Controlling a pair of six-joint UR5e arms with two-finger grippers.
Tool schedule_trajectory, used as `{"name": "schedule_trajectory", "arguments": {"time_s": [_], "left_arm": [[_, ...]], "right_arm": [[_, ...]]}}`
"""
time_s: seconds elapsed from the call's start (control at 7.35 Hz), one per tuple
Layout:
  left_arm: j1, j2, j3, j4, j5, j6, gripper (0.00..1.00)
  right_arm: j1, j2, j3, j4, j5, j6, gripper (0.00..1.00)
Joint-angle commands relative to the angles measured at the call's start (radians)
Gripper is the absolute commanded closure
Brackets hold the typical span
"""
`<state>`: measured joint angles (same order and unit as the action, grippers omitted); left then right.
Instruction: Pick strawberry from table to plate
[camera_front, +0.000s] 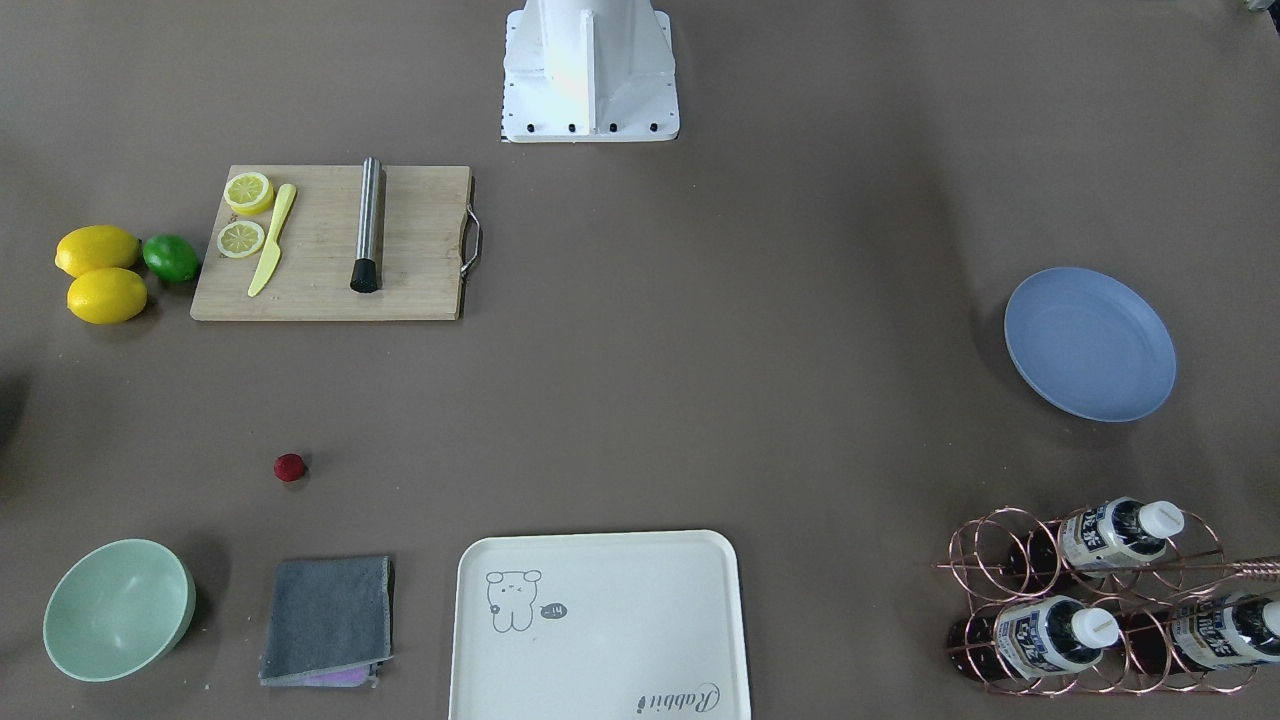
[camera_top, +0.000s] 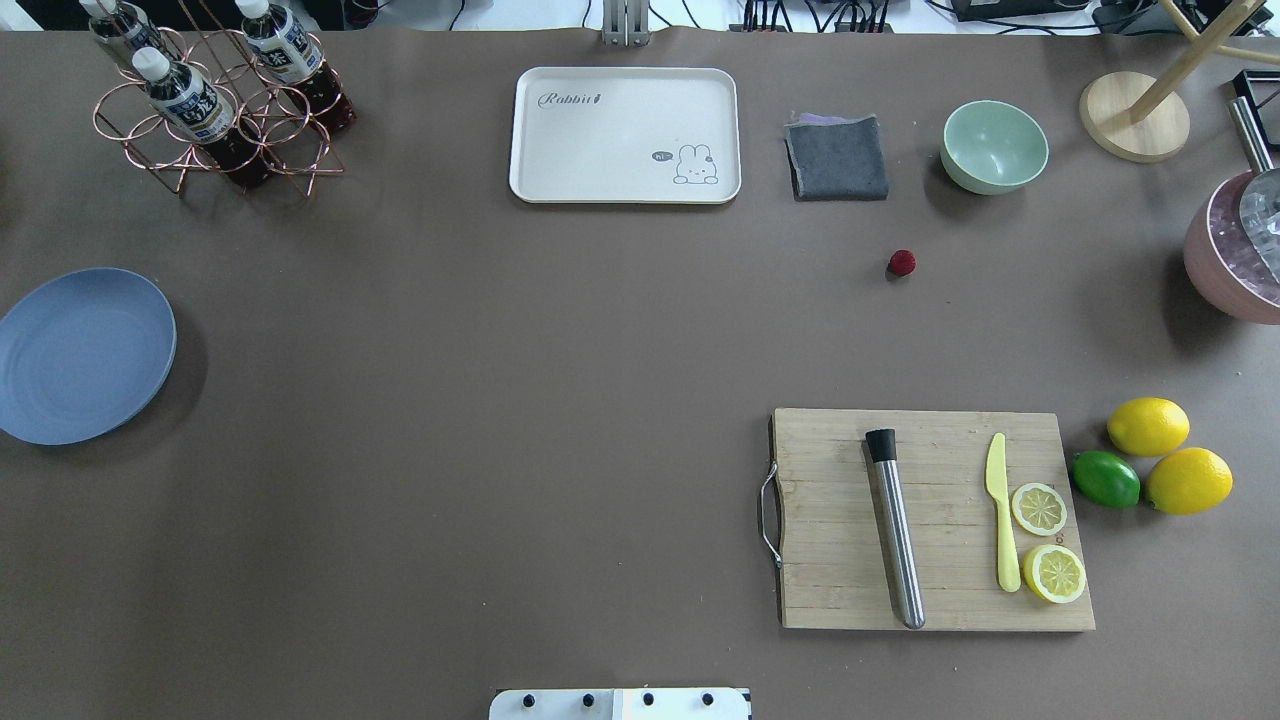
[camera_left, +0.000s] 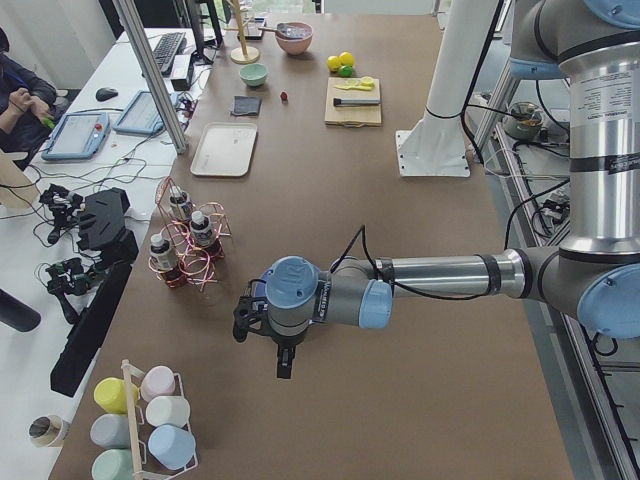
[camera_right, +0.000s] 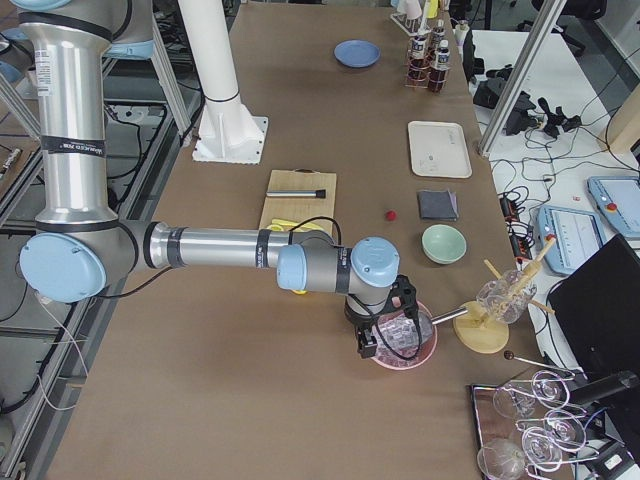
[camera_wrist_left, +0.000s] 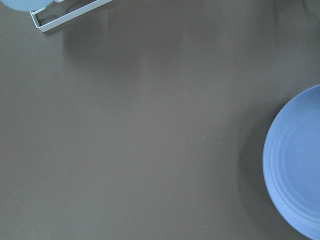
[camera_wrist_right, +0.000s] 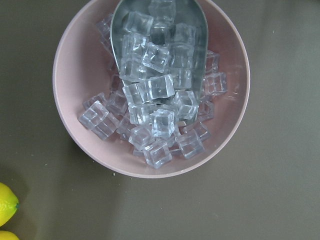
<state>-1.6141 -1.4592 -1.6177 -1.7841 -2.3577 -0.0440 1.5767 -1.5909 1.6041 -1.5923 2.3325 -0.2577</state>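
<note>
Overhead exterior view, left to right: the blue plate (camera_top: 85, 355) sits far left of the cream tray (camera_top: 600, 140) — the strawberry (camera_top: 902, 263) rests on the table (camera_top: 500, 400) right of the tray, slightly nearer the robot. Side views show the left gripper (camera_left: 282, 362) hanging over the table and the right gripper (camera_right: 378, 342) over a pink ice bowl (camera_wrist_right: 70, 90) — spread or pressed together, I cannot tell.

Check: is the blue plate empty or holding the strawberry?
Empty. The plate shows bare blue surface; the strawberry lies on the table near the grey cloth.
</note>
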Motion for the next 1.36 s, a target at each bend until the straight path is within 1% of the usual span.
{"name": "schedule_trajectory", "arguments": {"time_s": [0.0,0.14,0.27,0.41,0.54,0.68,0.82,0.95,1.09,1.22], "left_arm": [[-0.001,-0.012,0.004,-0.027,-0.005,-0.002,0.02],[-0.001,-0.021,-0.005,-0.088,-0.014,-0.010,0.02],[-0.001,-0.048,0.011,-0.140,-0.055,-0.063,0.02],[0.003,-0.061,0.019,-0.179,-0.057,-0.094,0.02],[0.037,-0.091,0.034,-0.195,-0.057,-0.094,0.03],[0.061,-0.122,0.106,-0.204,-0.055,-0.094,0.02],[0.083,-0.162,0.195,-0.254,-0.052,-0.097,0.01],[0.136,-0.183,0.263,-0.299,-0.049,-0.137,0.02],[0.166,-0.190,0.301,-0.367,-0.045,-0.210,0.02],[0.218,-0.190,0.347,-0.450,-0.041,-0.259,0.02]], "right_arm": [[-0.001,0.000,0.005,0.002,0.005,0.000,0.00],[-0.001,0.014,0.011,0.002,0.005,0.002,0.00],[-0.001,0.014,0.029,0.002,0.005,0.002,0.00],[-0.001,0.014,0.078,0.002,0.049,0.003,0.00],[-0.007,0.023,0.088,0.002,0.083,0.005,0.00],[-0.027,0.035,0.091,0.003,0.084,0.002,0.00],[-0.050,0.041,0.112,0.017,0.090,0.026,0.00],[-0.099,0.042,0.169,0.023,0.078,0.190,0.00],[-0.150,0.040,0.193,0.087,0.064,0.325,0.00],[-0.226,0.040,0.192,0.174,0.018,0.457,0.00]]}}
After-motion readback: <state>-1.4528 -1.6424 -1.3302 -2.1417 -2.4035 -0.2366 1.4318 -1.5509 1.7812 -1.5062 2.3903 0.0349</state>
